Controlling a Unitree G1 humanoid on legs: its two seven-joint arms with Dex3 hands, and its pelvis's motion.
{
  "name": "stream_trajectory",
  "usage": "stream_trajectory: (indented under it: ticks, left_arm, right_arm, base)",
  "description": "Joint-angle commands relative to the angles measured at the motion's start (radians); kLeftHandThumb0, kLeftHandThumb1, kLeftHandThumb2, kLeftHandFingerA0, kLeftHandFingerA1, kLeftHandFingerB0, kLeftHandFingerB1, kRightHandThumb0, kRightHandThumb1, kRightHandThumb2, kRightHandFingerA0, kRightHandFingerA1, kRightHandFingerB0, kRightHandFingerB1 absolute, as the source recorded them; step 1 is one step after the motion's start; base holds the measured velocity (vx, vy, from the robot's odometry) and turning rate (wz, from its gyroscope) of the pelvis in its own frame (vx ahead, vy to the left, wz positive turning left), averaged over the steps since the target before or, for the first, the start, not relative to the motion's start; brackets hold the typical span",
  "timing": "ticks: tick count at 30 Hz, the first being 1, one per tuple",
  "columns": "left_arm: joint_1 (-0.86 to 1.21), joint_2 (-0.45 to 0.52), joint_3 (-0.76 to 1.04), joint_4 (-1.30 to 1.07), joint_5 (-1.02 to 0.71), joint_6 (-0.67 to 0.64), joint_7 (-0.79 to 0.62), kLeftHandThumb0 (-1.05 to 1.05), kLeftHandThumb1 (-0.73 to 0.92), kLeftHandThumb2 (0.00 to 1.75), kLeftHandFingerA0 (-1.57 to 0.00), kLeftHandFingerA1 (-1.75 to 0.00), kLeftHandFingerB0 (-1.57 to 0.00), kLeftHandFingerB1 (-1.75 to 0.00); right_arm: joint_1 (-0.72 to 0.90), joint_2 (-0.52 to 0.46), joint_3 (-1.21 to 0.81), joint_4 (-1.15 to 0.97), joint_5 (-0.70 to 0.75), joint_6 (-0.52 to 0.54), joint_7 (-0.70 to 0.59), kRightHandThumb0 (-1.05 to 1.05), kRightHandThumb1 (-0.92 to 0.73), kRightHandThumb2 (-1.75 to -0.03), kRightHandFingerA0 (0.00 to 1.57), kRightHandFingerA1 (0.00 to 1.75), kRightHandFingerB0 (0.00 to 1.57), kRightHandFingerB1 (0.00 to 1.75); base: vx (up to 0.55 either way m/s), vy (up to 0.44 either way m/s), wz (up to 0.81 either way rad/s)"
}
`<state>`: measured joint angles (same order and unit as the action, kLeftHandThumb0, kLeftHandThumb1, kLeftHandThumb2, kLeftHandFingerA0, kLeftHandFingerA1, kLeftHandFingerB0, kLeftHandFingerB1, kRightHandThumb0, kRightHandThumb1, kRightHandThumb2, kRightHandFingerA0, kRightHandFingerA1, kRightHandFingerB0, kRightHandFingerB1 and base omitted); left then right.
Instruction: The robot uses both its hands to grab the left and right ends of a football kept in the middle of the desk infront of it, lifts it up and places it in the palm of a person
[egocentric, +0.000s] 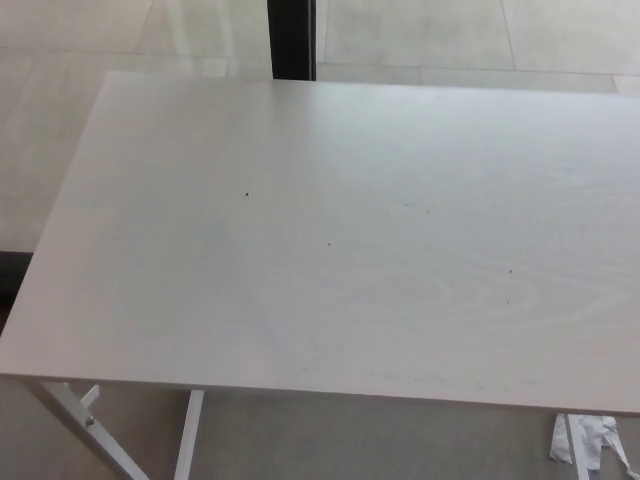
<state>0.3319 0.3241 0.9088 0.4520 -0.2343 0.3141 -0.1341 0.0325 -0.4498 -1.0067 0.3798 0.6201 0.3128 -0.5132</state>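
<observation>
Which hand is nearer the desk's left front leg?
Neither can be judged: no robot hand shows in the head view. Only the bare white desk, its left front leg and tiled floor show; no football.

Pale wood-grain desk top (340, 230) seen from above, filling most of the head view.

The light grey-white rectangular surface shows faint oval grain rings toward its right half and a few tiny dark specks (247, 195) scattered across the middle. White metal legs (187, 435) angle down under the near left corner, standing on a grey floor (370, 440). A crumpled white scrap (585, 440) lies on that floor near the lower right corner. Beyond the far edge, a black vertical post (293, 38) rises between large pale glossy floor tiles (420, 30).
</observation>
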Motion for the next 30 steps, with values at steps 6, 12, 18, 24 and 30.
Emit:
stream_trajectory:
  ticks: [6, 12, 18, 24, 30]
  left_arm:
    - [0.055, 0.096, -0.128, 0.116, -0.034, -0.024, -0.200, -0.75, 0.86, 0.66, -0.38, -0.62, -0.18, -0.40]
    - [0.044, 0.109, -0.149, 0.167, -0.001, -0.106, -0.178, -0.72, 0.63, 0.96, -0.60, -0.70, -0.21, -0.50]
    - [0.034, 0.139, -0.165, 0.219, 0.009, -0.134, -0.177, -0.65, 0.71, 0.62, -0.33, -0.66, -0.33, -0.38]
    - [0.016, 0.105, -0.108, 0.238, -0.055, -0.183, -0.155, -0.43, 0.51, 0.55, -0.78, -0.60, -0.47, -0.44]
    - [0.032, 0.113, -0.143, 0.224, -0.023, -0.193, -0.143, -0.39, 0.45, 0.53, -0.89, -0.58, -0.61, -0.48]
  right_arm:
    - [0.188, -0.150, 0.210, 0.293, -0.154, -0.210, 0.535, -0.88, -0.64, -1.01, 0.11, 0.50, 0.06, 0.25]
    - [0.190, -0.181, 0.310, 0.313, -0.213, -0.277, 0.582, -0.65, -0.70, -0.62, 0.47, 0.49, 0.17, 0.27]
    - [0.203, -0.172, 0.306, 0.329, -0.191, -0.294, 0.568, -0.70, -0.63, -0.59, 0.45, 0.57, 0.15, 0.30]
    - [0.196, -0.198, 0.319, 0.424, -0.186, -0.307, 0.593, -0.37, -0.46, -0.55, 0.99, 1.28, 0.48, 0.37]
    - [0.195, -0.202, 0.353, 0.451, -0.206, -0.371, 0.621, -0.43, -0.37, -0.68, 0.49, 0.53, 0.41, 0.44]
  base:
    - [0.00, 0.000, 0.00]
    - [0.00, 0.000, 0.00]
    - [0.00, 0.000, 0.00]
    - [0.00, 0.000, 0.00]
    - [0.00, 0.000, 0.00]
